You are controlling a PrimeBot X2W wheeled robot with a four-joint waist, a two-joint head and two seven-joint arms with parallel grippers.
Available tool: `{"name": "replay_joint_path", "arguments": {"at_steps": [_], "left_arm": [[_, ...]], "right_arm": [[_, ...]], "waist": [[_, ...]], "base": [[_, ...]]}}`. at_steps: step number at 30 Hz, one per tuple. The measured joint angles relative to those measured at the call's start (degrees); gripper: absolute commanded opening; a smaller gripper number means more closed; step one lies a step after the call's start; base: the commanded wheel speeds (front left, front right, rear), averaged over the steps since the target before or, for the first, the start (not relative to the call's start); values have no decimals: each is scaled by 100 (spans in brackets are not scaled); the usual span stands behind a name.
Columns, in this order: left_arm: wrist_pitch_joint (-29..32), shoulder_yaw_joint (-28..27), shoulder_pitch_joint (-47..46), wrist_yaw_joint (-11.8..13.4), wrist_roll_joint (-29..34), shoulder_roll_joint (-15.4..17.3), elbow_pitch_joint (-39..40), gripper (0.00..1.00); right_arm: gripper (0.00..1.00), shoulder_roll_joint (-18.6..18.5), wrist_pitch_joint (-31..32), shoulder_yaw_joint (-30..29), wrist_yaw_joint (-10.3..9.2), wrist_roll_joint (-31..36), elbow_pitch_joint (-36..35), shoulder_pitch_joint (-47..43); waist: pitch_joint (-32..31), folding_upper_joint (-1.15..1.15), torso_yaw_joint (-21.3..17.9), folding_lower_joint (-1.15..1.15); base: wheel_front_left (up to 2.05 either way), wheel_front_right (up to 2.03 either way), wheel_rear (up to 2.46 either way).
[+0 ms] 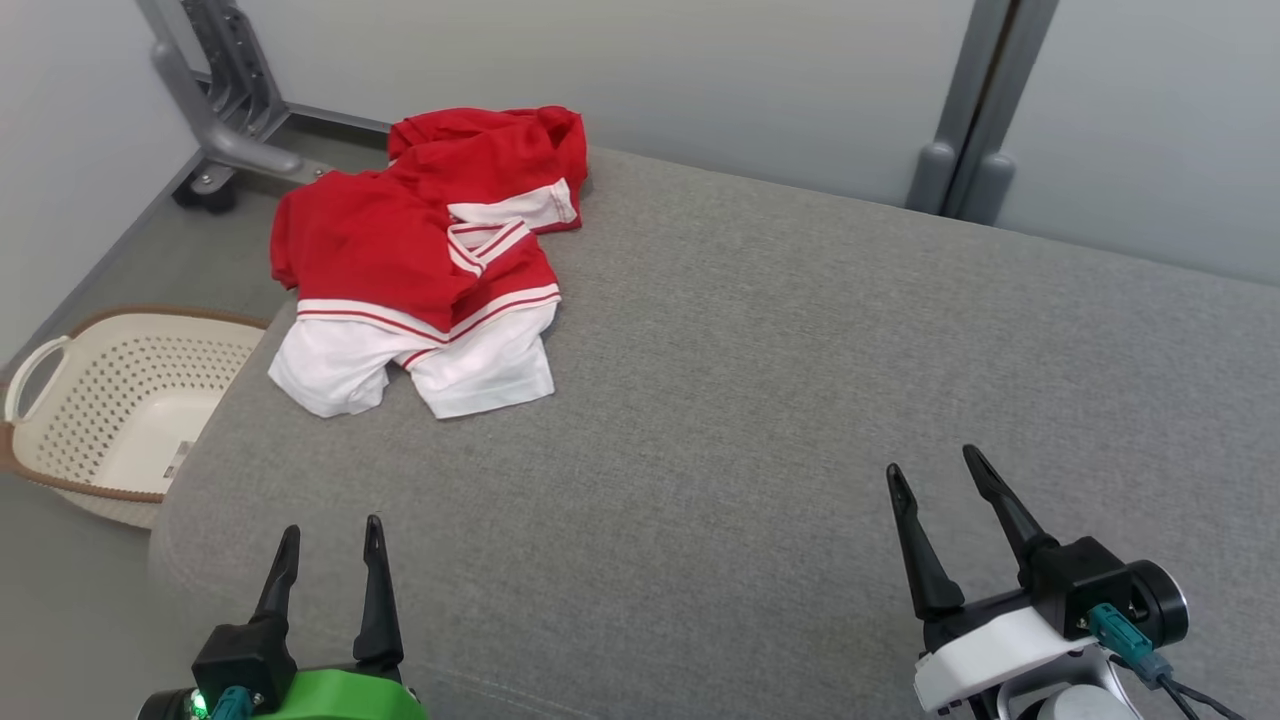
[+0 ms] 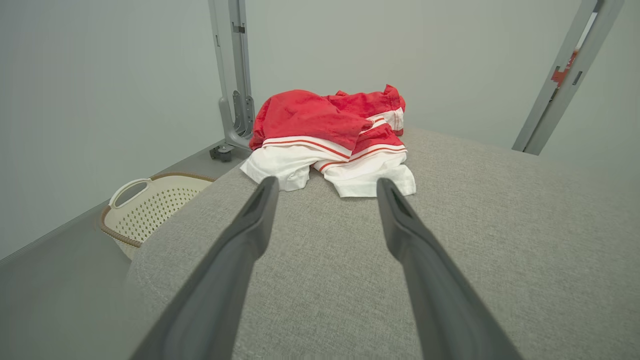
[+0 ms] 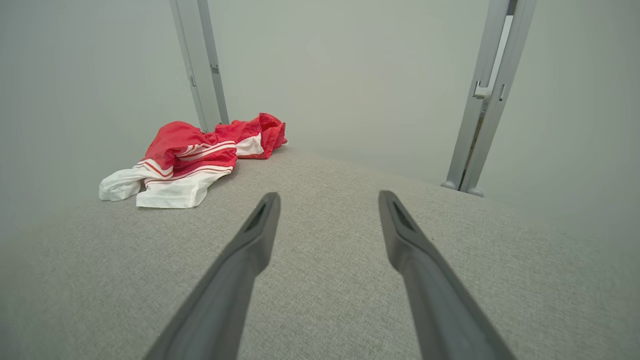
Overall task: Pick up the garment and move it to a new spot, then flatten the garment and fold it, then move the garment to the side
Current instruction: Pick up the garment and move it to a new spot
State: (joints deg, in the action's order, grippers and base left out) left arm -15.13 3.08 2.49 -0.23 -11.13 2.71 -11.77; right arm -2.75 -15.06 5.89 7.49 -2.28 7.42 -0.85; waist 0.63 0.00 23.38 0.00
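Lying crumpled at the far left corner of the grey padded surface [image 1: 800, 400], the red and white garment [image 1: 430, 270] was well apart from both grippers. The left gripper [image 1: 332, 525] hovered by the near edge, fingers spread with nothing between them; the right gripper [image 1: 932, 460] was likewise spread and empty. A perforated cream basket [image 1: 100, 400] stood on the floor beside the surface's left edge

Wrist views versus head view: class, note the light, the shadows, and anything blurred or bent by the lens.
Head view: soft even light, only a thin shadow under the red-and-white garment, grey cushion weave sharp. Left wrist view: the dark fingers blur near the lens. Right wrist view: the grey frame posts lean, wide-angle distortion.
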Motion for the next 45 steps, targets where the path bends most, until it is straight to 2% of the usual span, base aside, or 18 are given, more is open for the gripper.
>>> {"name": "replay_joint_path", "arguments": {"at_steps": [6,12,16,19,22,28,32,37,42,45], "left_arm": [[0,24,3,36,-70,0,46,100],[0,13,-32,82,-143,0,86,100],[0,-220,-413,31,13,53,198,100],[0,-443,-955,-36,137,305,290,100],[0,-579,-1692,-135,272,691,218,100],[401,-587,-3323,-402,424,1462,-508,100],[587,-276,-4045,-582,552,1805,-1039,100],[928,285,-4418,-691,328,1780,-1956,100],[1105,984,-4477,-715,-247,1674,-2603,100],[1156,1337,-4490,-717,-541,1731,-2972,100]], "right_arm": [[100,0,0,35,0,70,0,63],[100,0,0,44,1,201,-14,178],[100,1,0,-20,0,316,-47,297],[100,-1,0,-73,0,417,-86,407],[100,1,0,-107,1,561,-154,555],[100,1,-1,-172,1,810,-325,870],[100,1,0,-236,1,927,-396,1033],[100,0,-1,-323,1,1024,-454,1144],[100,0,-1,-365,1,1094,-505,1201],[100,-1,-1,-374,1,1123,-544,1248]], "waist": [[83,0,212,0],[248,0,173,0],[393,0,97,0],[534,0,29,0],[708,0,-51,0],[1150,0,-250,0],[1456,0,-396,0],[1863,0,-588,0],[2202,0,-749,0],[2381,0,-837,0]], "base": [[0,0,0],[0,0,0],[0,0,0],[0,0,0],[0,0,0],[0,0,0],[0,0,0],[0,0,0],[0,0,0],[0,0,0]]}}
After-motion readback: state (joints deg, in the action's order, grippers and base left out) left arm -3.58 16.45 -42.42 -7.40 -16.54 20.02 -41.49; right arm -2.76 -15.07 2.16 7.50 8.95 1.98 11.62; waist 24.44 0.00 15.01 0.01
